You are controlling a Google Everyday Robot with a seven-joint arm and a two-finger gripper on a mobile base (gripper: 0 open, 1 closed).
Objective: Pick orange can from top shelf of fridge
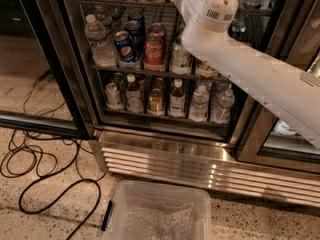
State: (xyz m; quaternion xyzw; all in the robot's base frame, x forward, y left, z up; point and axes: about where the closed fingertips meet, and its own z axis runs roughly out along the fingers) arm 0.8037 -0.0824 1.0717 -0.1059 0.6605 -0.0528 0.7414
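The robot's arm (260, 79) is a thick, smooth white tube with a few small grey marks (308, 79) near its lower end. At the upper end sits a rounded white joint housing (207, 4) with a small dark slotted grille (216, 15) and a thin pale-yellow ring under it. The gripper lies beyond the top edge of the view, out of sight.

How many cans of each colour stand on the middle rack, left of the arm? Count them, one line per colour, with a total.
Blue cans: 3, one with a Pepsi logo in front and two behind it
Red cans: 2, a Coca-Cola in front and one behind it
Silver cans: 1, just left of the arm
Total: 6
The claw is out of view, past the top edge where the arm leaves the picture.
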